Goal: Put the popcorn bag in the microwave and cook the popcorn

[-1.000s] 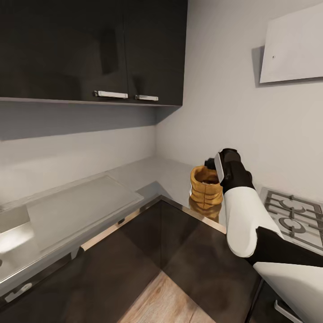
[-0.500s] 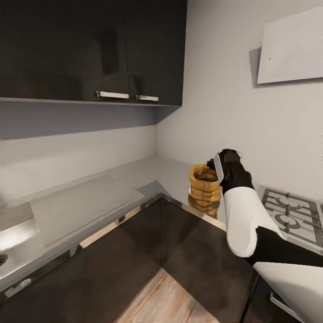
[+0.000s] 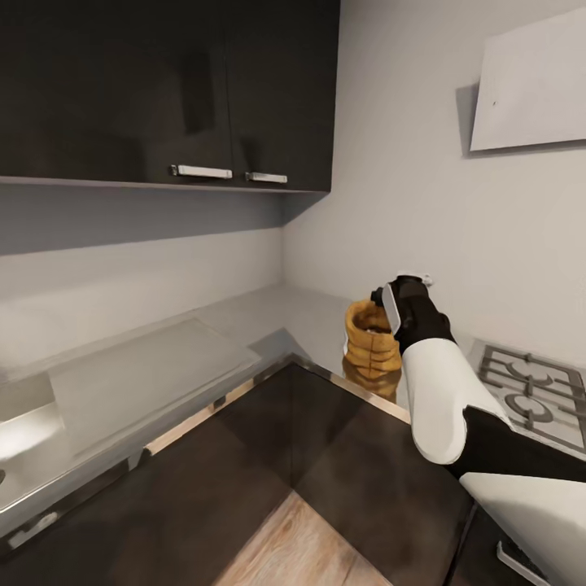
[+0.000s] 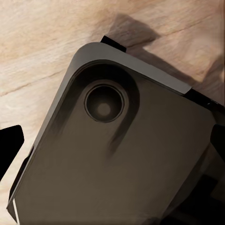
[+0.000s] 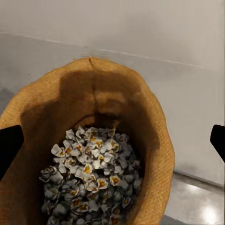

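1. The popcorn bag (image 3: 372, 339) stands upright on the grey bench (image 3: 244, 321), near its front edge in the corner stretch, with the steel hob (image 3: 533, 391) well off to its right in the head view.
2. The bag's mouth is open at the top. The right wrist view looks straight down into it, onto pale popcorn kernels (image 5: 89, 185) heaped in the bottom.
3. The right end effector (image 3: 389, 299) hangs at the bag's upper right rim in the head view, just beside it or touching it; I cannot tell which from that angle.
4. In the right wrist view the 2 dark fingertips (image 5: 9, 150) show at the opposite edges of the picture, the left one overlapping the bag's left rim and the right one clear of the bag. The end effector is spread wide, at the bag and not closed on it.
5. The white right forearm (image 3: 443, 399) rises from the lower right of the head view to the dark wrist at the bag's upper right rim.
6. The left wrist view looks down on a dark grey rounded panel with a circular recess (image 4: 105, 103), over a wooden floor (image 4: 42, 42). Dark shapes sit at the picture's edges, but I cannot tell how the left end effector stands.
7. Dark wall cabinets (image 3: 163, 89) with 2 metal handles hang above the bench, and a pale slanted hood (image 3: 533, 81) is fixed on the wall over the hob.
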Controlling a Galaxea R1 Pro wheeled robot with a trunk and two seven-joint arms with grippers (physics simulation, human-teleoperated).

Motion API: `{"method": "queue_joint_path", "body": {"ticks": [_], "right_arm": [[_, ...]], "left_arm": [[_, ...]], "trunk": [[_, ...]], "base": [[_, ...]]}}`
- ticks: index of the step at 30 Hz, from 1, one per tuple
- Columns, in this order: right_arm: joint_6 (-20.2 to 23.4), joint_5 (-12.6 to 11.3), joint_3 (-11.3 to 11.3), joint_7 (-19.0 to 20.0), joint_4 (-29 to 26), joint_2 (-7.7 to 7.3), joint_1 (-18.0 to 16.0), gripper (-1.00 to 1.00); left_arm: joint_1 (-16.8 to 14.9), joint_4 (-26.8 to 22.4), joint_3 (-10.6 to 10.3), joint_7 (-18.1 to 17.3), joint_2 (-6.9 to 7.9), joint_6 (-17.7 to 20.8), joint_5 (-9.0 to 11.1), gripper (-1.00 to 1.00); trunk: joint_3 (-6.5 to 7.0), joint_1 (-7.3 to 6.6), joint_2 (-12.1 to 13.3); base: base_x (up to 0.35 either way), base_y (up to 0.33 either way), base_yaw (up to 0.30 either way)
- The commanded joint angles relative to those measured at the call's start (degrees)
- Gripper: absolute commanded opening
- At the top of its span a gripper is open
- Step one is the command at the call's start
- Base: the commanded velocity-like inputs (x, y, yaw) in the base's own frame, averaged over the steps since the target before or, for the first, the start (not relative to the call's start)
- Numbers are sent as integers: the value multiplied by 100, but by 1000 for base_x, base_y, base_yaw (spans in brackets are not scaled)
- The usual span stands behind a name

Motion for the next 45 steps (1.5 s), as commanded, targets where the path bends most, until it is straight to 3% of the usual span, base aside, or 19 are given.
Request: {"method": "queue_joint_path", "body": {"ticks": [1,13,14,15,25,30,45], "right_arm": [[20,22,-22,3,-40,7,-3,100],[23,-3,-53,-117,-99,7,3,100],[13,-22,-64,-703,-88,7,5,100],[0,-34,-69,-833,-57,7,6,100],[-44,-52,-83,-1174,-13,7,94,100],[-43,-50,-367,-1237,0,7,95,100],[-65,-64,-397,-1238,65,7,95,100]], "left_arm": [[1,-7,43,-1,-3,-5,-20,100],[1,-7,40,-1,1,-6,-20,100],[1,-7,37,-1,1,-6,-20,100],[1,-7,36,-1,1,-6,-20,100],[1,-7,34,-1,4,-6,-20,100],[1,-7,34,-1,-2,-6,-25,100],[1,-5,17,-1,-23,-155,-29,100]], "trunk": [[-6,3,-3],[-6,3,-3],[-6,3,-3],[-6,3,-3],[-6,3,-3],[-6,3,-3],[-6,3,-3]], "base": [[285,0,0],[94,0,0],[0,0,0],[0,0,0],[0,0,0],[0,0,0],[-54,3,0]]}}
